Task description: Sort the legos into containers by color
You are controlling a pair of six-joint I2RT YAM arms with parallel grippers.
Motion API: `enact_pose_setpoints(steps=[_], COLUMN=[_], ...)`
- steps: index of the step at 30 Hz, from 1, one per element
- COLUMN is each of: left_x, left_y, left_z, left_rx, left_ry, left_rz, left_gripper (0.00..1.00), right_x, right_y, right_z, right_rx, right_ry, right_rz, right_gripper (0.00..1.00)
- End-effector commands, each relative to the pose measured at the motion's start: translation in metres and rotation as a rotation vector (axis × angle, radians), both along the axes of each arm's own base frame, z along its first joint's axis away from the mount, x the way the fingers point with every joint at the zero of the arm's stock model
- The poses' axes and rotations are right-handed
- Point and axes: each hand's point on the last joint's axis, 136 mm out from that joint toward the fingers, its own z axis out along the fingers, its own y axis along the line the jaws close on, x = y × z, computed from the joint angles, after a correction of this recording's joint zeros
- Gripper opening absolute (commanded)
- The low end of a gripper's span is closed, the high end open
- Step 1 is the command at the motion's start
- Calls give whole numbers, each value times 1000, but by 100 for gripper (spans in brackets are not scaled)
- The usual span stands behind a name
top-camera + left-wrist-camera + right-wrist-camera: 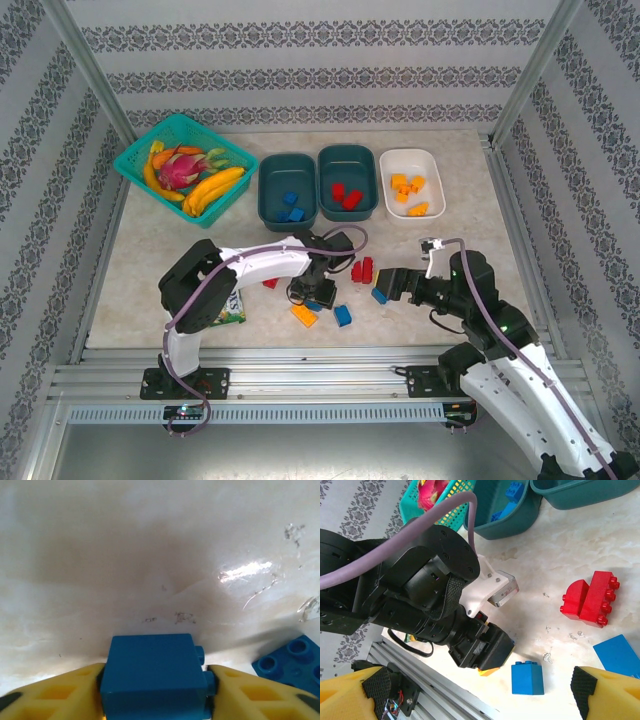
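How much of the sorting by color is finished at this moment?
Partly done: blue legos lie in the left teal tub, red legos in the middle teal tub, orange legos in the white tub. In hand: the left gripper is closed on a blue brick; the right gripper is open. Left: loose bricks on the table: red, orange, blue.

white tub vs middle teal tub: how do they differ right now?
Colour: the white tub is white, the middle teal tub is dark teal.
Contents: the white tub holds orange bricks, the middle teal tub holds red bricks.
Place: the white tub ends the row on the right; the middle teal tub sits between it and another teal tub.
Shared: rounded-rectangular shape, like size, side by side in one row.
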Motion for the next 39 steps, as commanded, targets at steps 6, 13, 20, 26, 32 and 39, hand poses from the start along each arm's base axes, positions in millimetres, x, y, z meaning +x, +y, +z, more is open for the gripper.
enact_pose_setpoints(steps=[6,13,20,26,32,39], left_x=[15,73,148,207,246,271], left_y=[2,17,64,103,124,126], left_z=[20,91,121,104,76,53], left_rx=[65,12,8,86,122,115], left_ry=[-102,-236,-307,-328,-320,-296], left_rz=[5,106,247,341,401,429], left_gripper=[38,36,36,36,36,37], right_x=[0,6,32,67,92,93], right_y=[6,9,18,38,59,62], right_z=[5,21,37,44,51,48], right_rx=[20,16,21,-27,-66,-67], right_ry=[-3,-38,-91,-169,-181,-174], right_rz=[22,32,11,-40,-44,-39], right_gripper=[94,93,92,94,94,94])
